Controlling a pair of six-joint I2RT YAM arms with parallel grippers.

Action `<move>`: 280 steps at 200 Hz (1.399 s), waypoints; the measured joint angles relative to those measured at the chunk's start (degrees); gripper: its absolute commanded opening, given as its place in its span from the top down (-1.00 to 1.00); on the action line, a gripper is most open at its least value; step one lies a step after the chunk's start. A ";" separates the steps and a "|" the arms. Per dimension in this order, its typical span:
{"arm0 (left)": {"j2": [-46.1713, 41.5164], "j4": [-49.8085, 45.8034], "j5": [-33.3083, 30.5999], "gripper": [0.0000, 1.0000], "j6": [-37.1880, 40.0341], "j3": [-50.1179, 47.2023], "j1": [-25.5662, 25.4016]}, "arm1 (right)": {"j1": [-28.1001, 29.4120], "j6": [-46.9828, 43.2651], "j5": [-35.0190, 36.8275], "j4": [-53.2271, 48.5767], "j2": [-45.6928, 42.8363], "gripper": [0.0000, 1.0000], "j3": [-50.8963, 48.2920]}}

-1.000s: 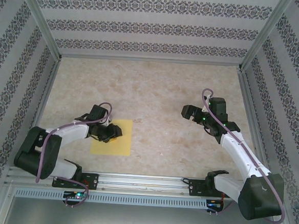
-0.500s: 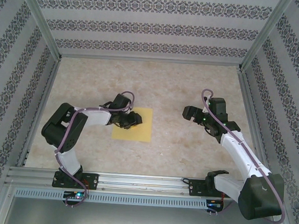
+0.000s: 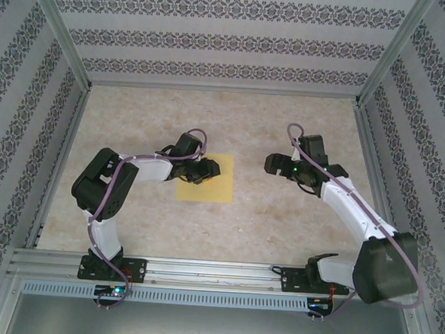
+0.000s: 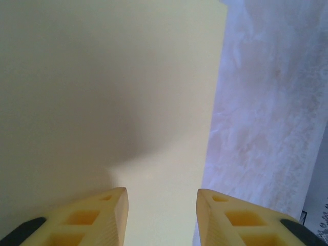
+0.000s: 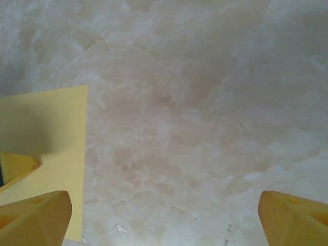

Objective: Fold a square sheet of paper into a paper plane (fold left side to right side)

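The square sheet of paper (image 3: 215, 186) lies flat and pale yellow on the marble table, a little left of centre. My left gripper (image 3: 204, 171) rests on its left part, fingers pointing right. In the left wrist view the sheet (image 4: 113, 102) stretches ahead beneath the left gripper (image 4: 162, 205), whose jaws stand apart with nothing between them. My right gripper (image 3: 273, 164) hovers over bare table just right of the sheet, wide open. The right wrist view has the right gripper (image 5: 164, 215) above marble, with the sheet's edge (image 5: 56, 123) at the left.
Patterned walls with metal posts (image 3: 370, 131) close in the table (image 3: 210, 120) on three sides. An aluminium rail (image 3: 215, 272) holding both arm bases runs along the near edge. Bare marble lies behind and in front of the sheet.
The left arm has slid the sheet to the right and away from the near edge, staying on top of it. The right gripper has shifted slightly left toward the sheet.
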 measured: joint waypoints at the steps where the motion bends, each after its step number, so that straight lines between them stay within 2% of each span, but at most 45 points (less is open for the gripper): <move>1: -0.20 -0.04 0.00 0.20 0.00 0.00 0.09 | 0.20 -0.02 0.11 -0.04 0.26 -0.88 0.26; 25: -6.19 -1.18 -0.70 0.26 1.51 -0.57 1.18 | 4.46 -0.68 1.68 -0.37 5.77 -0.90 5.22; 60: -14.51 -1.81 -1.44 0.42 3.82 -5.20 5.77 | 10.99 -1.25 4.39 -0.94 16.13 -0.92 13.79; 86: -14.84 -3.80 -1.42 0.52 5.11 -9.20 8.11 | 15.32 -1.29 5.84 -1.22 24.13 -0.89 19.89; 128: -12.92 -6.01 -1.20 0.63 6.64 -11.39 8.41 | 20.26 -2.54 7.37 -3.39 35.04 -0.81 29.55; 185: -10.82 -6.01 -1.25 0.65 6.88 -12.20 8.41 | 21.84 -2.75 8.46 -5.09 43.19 -0.85 36.98; 280: -8.85 -4.31 -0.76 0.66 6.91 -12.83 8.44 | 21.86 -2.75 7.98 -6.73 49.29 -0.83 39.54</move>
